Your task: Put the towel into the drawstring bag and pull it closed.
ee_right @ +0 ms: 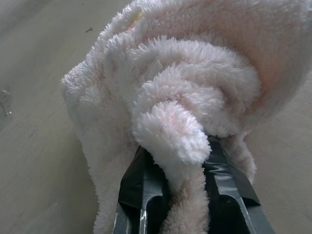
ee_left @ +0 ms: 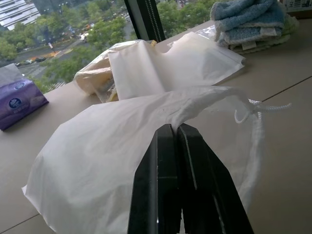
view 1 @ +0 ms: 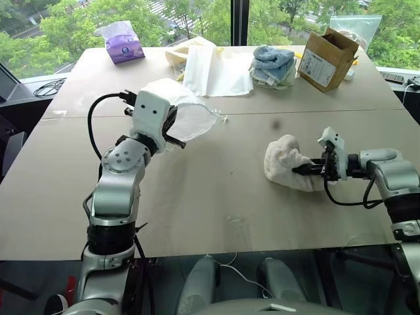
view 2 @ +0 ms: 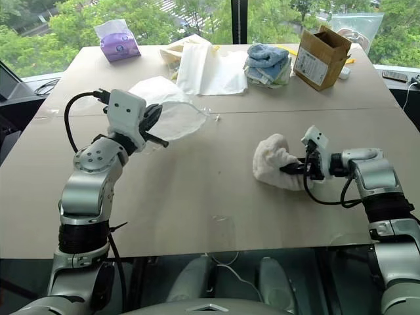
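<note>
both grippers have cloth

while your left gripper (ee_left: 175, 141) is clamped on the drawstring bag (view 1: 187, 111), lifted above the surface (view 1: 216, 197) at your left, your right gripper (view 1: 303, 169) is pinched on a fold of the towel (view 1: 283, 161), which sits bunched on the surface at your right.

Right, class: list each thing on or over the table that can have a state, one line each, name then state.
drawstring bag: held up off the table, mouth open.
left gripper: shut on the bag's fabric.
towel: bunched on the table, a fold between the fingers.
right gripper: shut on the towel.
cardboard box: flaps open.
stack of blue towels: folded.
</note>
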Motion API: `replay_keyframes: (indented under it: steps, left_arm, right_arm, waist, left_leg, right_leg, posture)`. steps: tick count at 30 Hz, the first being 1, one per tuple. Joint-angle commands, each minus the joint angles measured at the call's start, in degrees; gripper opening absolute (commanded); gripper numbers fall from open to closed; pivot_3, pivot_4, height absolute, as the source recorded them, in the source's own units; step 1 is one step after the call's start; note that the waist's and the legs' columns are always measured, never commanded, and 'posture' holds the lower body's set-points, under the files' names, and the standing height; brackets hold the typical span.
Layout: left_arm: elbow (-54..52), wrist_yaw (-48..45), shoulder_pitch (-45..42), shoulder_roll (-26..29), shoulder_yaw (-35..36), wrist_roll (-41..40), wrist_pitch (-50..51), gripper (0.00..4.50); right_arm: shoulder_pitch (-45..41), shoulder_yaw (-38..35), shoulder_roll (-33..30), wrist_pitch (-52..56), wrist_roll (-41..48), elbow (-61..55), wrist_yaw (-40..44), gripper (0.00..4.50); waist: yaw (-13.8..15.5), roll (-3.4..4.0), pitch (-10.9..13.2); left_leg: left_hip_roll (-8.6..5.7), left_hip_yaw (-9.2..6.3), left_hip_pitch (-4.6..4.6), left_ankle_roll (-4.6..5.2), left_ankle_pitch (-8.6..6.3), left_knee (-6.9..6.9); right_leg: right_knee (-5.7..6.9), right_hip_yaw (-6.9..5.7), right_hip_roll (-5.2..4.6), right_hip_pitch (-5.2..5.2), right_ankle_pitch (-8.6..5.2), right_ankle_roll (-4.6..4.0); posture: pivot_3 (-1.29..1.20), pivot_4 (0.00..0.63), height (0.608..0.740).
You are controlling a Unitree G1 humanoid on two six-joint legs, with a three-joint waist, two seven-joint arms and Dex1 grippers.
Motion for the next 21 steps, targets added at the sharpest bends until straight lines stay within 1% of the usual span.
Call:
replay_keyframes:
  steps: [1,4,5,8,11,13,16,19,21]
  left_arm:
    - [-0.1,-0.1,-1.6,-0.5,0.4,-1.7,0.1,0.0]
    - [0.0,-1.4,-2.6,-1.5,0.6,-4.9,3.2,0.0]
    - [-0.3,-2.2,-3.0,-2.0,0.8,-6.6,4.5,0.0]
    - [-1.2,-5.3,-3.7,-2.3,1.5,-11.7,7.4,0.0]
    - [-1.3,-7.6,-4.3,-1.9,2.6,-16.1,10.3,0.0]
    - [-1.0,-8.7,-4.8,-1.5,3.2,-18.7,11.9,0.0]
    - [-2.1,-12.4,-4.0,1.1,3.0,-22.0,13.2,0.0]
    - [-3.2,-14.3,-3.0,2.4,4.4,-26.2,15.2,0.0]
    - [-3.4,-14.9,-3.3,2.7,5.3,-28.5,16.0,0.0]
  right_arm:
    - [0.8,-1.7,0.9,5.6,4.0,-5.6,-2.2,0.06]
    - [-1.6,-4.9,2.8,11.9,8.4,-10.7,-6.2,0.06]
    - [-2.4,-5.0,3.1,13.8,9.7,-13.4,-7.0,0.06]
    - [-4.6,-2.4,3.2,19.0,12.4,-20.8,-7.9,0.06]
    - [-7.6,-0.1,5.3,21.9,14.8,-25.2,-9.3,0.06]
    - [-9.2,1.2,6.7,22.2,15.5,-25.9,-10.1,0.06]
    - [-10.5,4.9,7.8,19.6,14.0,-25.4,-10.6,0.06]
    - [-10.4,10.1,6.9,15.2,11.0,-24.7,-9.4,0.06]
    - [-10.4,12.2,7.0,13.0,9.4,-23.8,-9.7,0.06]
  waist:
    - [0.0,0.01,0.0]
    - [-0.1,0.02,0.0]
    - [-0.1,0.02,0.0]
    - [0.0,0.04,0.1]
    - [-0.1,0.04,0.0]
    - [-0.1,0.04,0.0]
    - [-0.1,0.04,0.0]
    - [0.0,0.04,0.0]
    - [0.0,0.04,0.0]
  left_leg:
    - [0.0,0.0,0.0,0.0,0.0,0.0]
    - [0.0,0.02,-0.01,0.0,0.0,0.01]
    - [0.0,0.02,-0.02,0.0,0.0,0.01]
    - [-0.02,0.02,-0.29,-0.01,0.01,0.06]
    - [-0.02,-0.02,-0.73,-0.01,0.01,0.16]
    - [-0.02,-0.05,-0.95,-0.02,0.02,0.22]
    - [-0.04,-0.05,-1.02,-0.02,0.02,0.22]
    - [-0.06,-0.07,-1.02,-0.02,0.02,0.21]
    - [-0.06,-0.09,-1.02,-0.02,0.02,0.21]
  right_leg:
    - [0.0,0.0,0.0,0.0,0.0,0.0]
    - [0.02,0.03,0.0,-0.02,0.0,0.0]
    - [0.03,0.04,0.0,-0.04,0.0,0.0]
    - [0.13,0.05,-0.01,-0.34,0.0,0.0]
    - [0.21,0.02,0.01,-0.79,0.0,0.0]
    - [0.21,-0.02,0.02,-0.99,0.01,0.0]
    - [0.2,-0.04,-0.01,-1.06,0.01,0.0]
    - [0.19,-0.05,-0.03,-1.07,0.01,0.0]
    - [0.19,-0.07,-0.04,-1.07,0.01,0.0]
  posture:
    - [0.0,0.15,0.74]
    - [0.0,0.15,0.74]
    - [0.0,0.15,0.74]
    - [0.0,0.15,0.74]
    - [0.0,0.15,0.74]
    - [0.0,0.15,0.74]
    - [0.0,0.15,0.74]
    - [0.0,0.15,0.74]
    - [0.0,0.15,0.74]
